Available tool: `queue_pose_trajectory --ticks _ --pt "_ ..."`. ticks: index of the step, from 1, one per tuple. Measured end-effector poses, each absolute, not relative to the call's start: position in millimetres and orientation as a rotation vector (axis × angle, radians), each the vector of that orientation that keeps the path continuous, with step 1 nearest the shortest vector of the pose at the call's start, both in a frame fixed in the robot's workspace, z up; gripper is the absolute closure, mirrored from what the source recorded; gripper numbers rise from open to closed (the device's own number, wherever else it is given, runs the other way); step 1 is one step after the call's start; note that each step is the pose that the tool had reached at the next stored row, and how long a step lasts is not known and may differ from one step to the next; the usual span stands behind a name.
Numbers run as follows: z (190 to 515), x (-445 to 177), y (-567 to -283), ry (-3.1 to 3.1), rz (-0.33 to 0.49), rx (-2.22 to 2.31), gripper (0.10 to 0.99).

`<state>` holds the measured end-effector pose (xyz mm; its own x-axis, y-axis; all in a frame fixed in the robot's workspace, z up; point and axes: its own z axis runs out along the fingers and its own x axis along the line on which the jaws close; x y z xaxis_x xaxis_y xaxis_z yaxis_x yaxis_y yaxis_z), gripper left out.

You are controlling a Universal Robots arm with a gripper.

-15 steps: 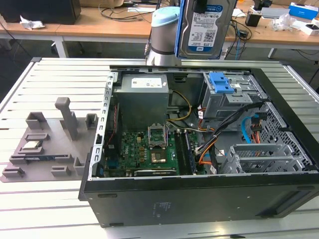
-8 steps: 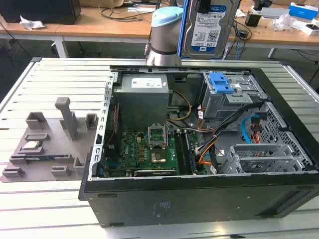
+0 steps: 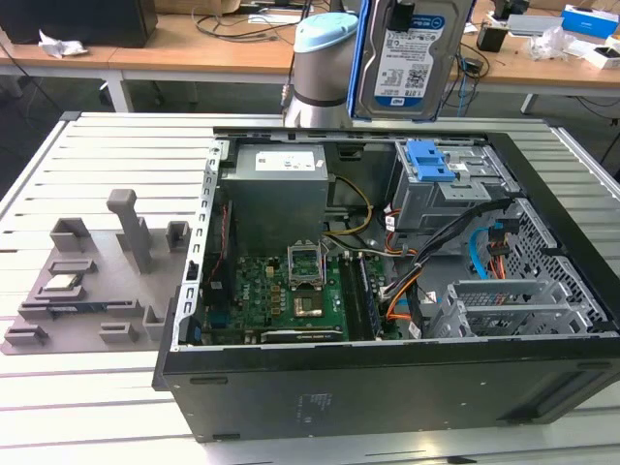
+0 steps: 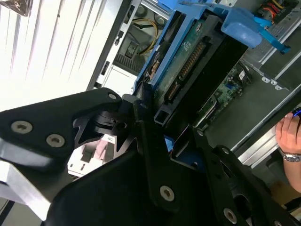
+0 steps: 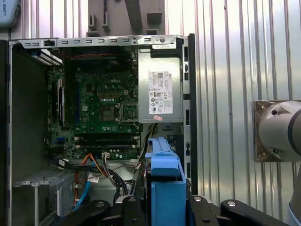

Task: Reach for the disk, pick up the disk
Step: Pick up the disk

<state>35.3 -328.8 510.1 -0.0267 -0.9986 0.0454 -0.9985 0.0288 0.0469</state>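
Disk is off the worktop and held upright in the air above the rear of the open case, label side facing the exterior camera. It is a silver-grey metal slab with a blue-and-white barcode label and blue rails down both long edges.

The exterior view alone gives the labelled face, plus the grey fixture on the worktop towards that view's left, with a small square chip seated in it. The second wrist view gives the opposite side: the green board and connector row along the disk's edge, and a person's hand with a wristwatch beyond the case wall. The first wrist view looks straight down a blue rail into the case, onto the motherboard and power supply.

My pincer is clamped on the disk, black fingers pressed against its rails in both wrist views. My arm stands raised behind the case, the disk hanging just beside its base joint.
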Motion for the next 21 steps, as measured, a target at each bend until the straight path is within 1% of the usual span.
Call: queue_pose_trajectory --ticks 11,21 --pt "510 35 -366 -2.205 -0.003 2.145 0.722" --pt "510 35 -388 -2.205 -0.003 2.145 0.722"
